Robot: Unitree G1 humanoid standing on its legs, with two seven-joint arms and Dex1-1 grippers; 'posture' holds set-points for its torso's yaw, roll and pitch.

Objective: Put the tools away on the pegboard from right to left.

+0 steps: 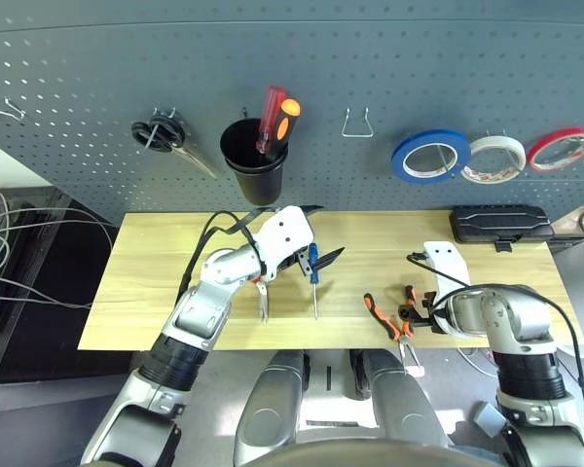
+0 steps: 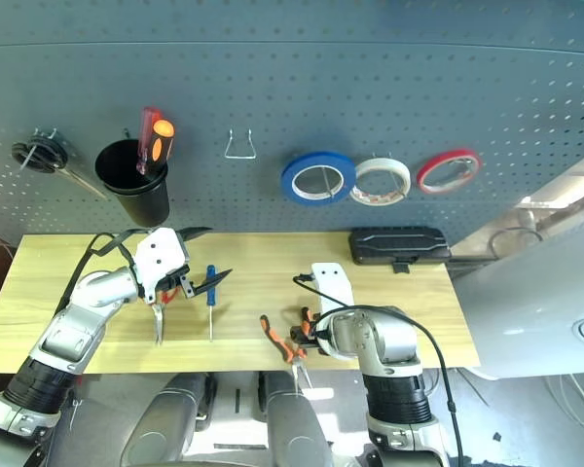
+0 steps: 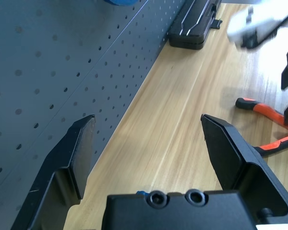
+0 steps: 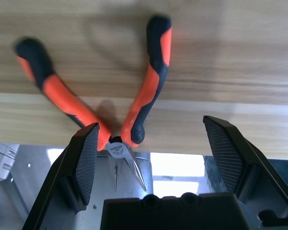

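**Open Grippers Hover Over Workbench as Blue Tape Hangs on Pegboard**

The right gripper [image 4: 151, 122], released and holding nothing, hangs over the near edge of the wooden surface [image 1: 175, 292] beside the orange-and-black-handled pliers [image 4: 117, 139], whose handles spread toward 10 and 12 o'clock while their metal nose juts past the edge toward 6, as seen from the robot's head. The left gripper [image 3: 146, 117], likewise open and empty, is poised above the surface at about 10 o'clock from its counterpart. Toward 6 o'clock from it lies the slim blue-handled screwdriver [image 1: 314, 268], shaft pointing to 6; toward 7, the red-handled scissors [image 2: 159, 316], partly hidden by the arm. On the pegboard [image 1: 302, 58], the wide blue tape roll [image 1: 403, 161] hangs at 12 o'clock from the right gripper, the white roll [image 1: 474, 165] at 1 and the red roll [image 1: 537, 159] between 1 and 2. A black case [image 1: 501, 224] rests at the surface's far side. At 11 o'clock from the left gripper, a black cup [image 1: 255, 180] holds red [image 1: 272, 107] and orange [image 1: 283, 126] screwdrivers.
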